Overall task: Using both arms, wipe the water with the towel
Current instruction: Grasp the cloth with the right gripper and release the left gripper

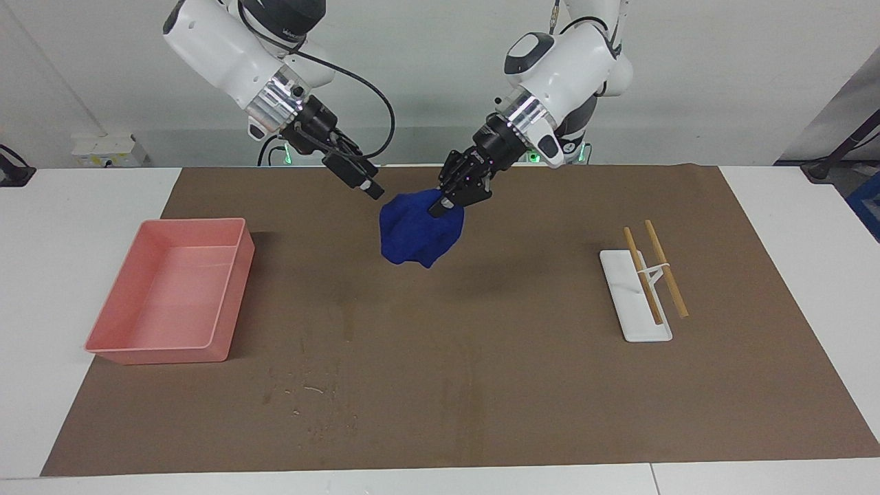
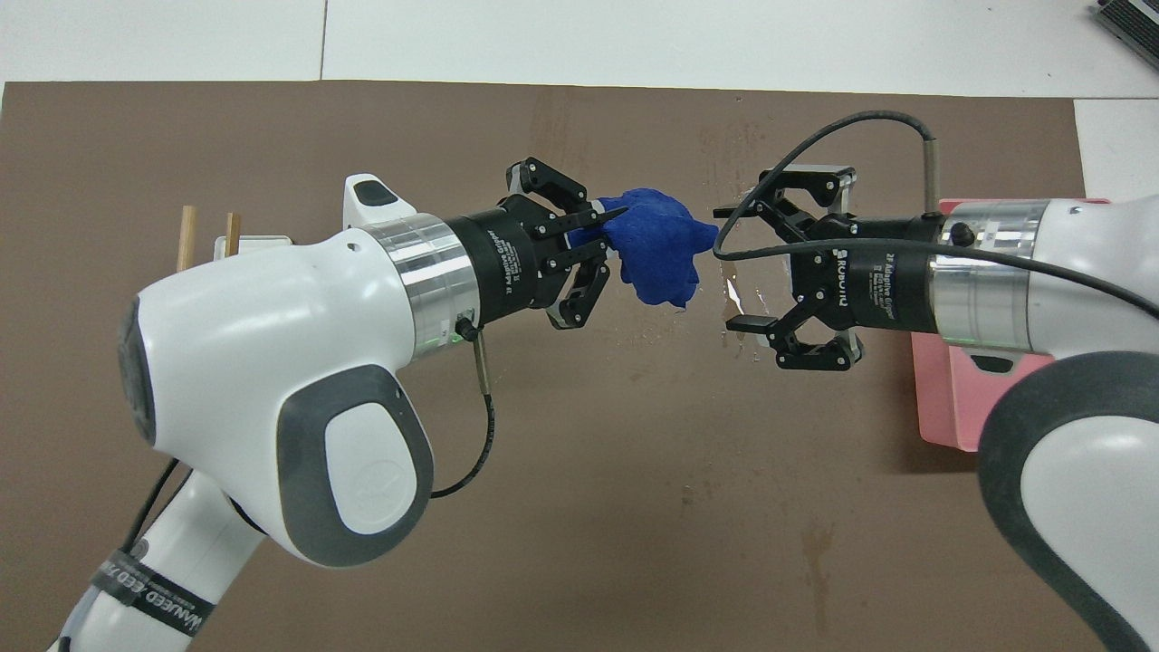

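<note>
My left gripper [image 1: 443, 205] is shut on a crumpled blue towel [image 1: 419, 234] and holds it up over the middle of the brown mat. It also shows in the overhead view [image 2: 600, 238], with the towel [image 2: 656, 244] bunched at its tips. My right gripper [image 1: 371, 187] is open and empty in the air just beside the towel; its fingers [image 2: 724, 267] are spread toward it without touching. The water [image 1: 309, 395] is a faint scatter of pale specks on the mat, on the right arm's side of the towel. Glistening specks [image 2: 735, 294] show below the right gripper.
A pink tray [image 1: 172, 295] sits at the right arm's end of the mat [image 1: 481, 385]; its corner shows in the overhead view [image 2: 942, 398]. A white rack with two wooden chopsticks [image 1: 636, 302] sits toward the left arm's end.
</note>
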Available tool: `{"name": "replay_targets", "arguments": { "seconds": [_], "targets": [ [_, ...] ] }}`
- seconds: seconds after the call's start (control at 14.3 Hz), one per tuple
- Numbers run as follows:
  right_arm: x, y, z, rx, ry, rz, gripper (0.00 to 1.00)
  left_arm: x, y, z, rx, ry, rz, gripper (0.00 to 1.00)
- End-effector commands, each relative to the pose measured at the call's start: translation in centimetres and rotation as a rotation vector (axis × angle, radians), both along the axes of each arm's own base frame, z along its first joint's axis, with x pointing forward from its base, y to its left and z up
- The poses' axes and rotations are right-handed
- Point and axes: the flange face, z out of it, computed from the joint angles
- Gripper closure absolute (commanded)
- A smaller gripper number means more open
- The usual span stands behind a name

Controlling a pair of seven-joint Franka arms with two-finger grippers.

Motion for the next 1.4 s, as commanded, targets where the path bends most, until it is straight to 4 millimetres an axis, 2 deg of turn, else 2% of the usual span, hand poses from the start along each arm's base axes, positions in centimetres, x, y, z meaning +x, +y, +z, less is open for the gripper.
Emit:
{"name": "replay_targets", "arguments": {
  "seconds": [0.0,0.21,0.42,0.49,0.56,0.63,0.7,1.05,1.19,1.26,1.33],
  "targets": [
    [-0.5,-0.5,-0.4,0.027,-0.002,-0.038,0.0,-1.7,-1.5,0.8,-0.045,0.013,0.02,1.0],
    [0.5,-0.5,-0.9,0.042,-0.013,-0.056,0.0,-3.5,-3.4,0.5,-0.042,0.024,-0.014,1.0],
    [0.3,0.3,-1.4,0.039,-0.014,-0.043,0.0,-4.8,-5.1,0.9,-0.068,-0.027,0.012,1.0],
    [0.2,0.4,-1.5,0.036,-0.019,-0.032,0.12,-4.8,-5.0,0.9,-0.072,-0.031,0.021,1.0],
    [0.2,0.4,-1.5,0.03,-0.032,-0.013,0.39,-4.7,-5.0,0.9,-0.074,-0.034,0.025,1.0],
    [0.2,0.4,-1.5,0.027,-0.044,0.004,0.77,-4.6,-5.0,1.0,-0.076,-0.036,0.029,1.0],
    [0.2,0.4,-1.6,0.027,-0.044,0.008,1.0,-4.6,-5.0,1.0,-0.076,-0.036,0.029,1.0],
    [0.1,0.7,-1.4,0.01,-0.08,0.074,1.0,-5.0,-5.3,0.8,-0.07,-0.041,0.017,1.0],
    [-0.3,0.7,-1.5,-0.035,-0.115,0.199,1.0,-5.4,-5.8,0.8,-0.07,-0.044,0.008,1.0],
    [-0.6,0.6,-1.8,-0.106,-0.163,0.316,1.0,-5.3,-5.7,1.0,-0.069,-0.049,0.005,1.0],
    [-1.0,0.7,-2.2,-0.191,-0.216,0.423,1.0,-5.3,-5.8,1.0,-0.068,-0.049,0.006,0.35]
  ]
}}
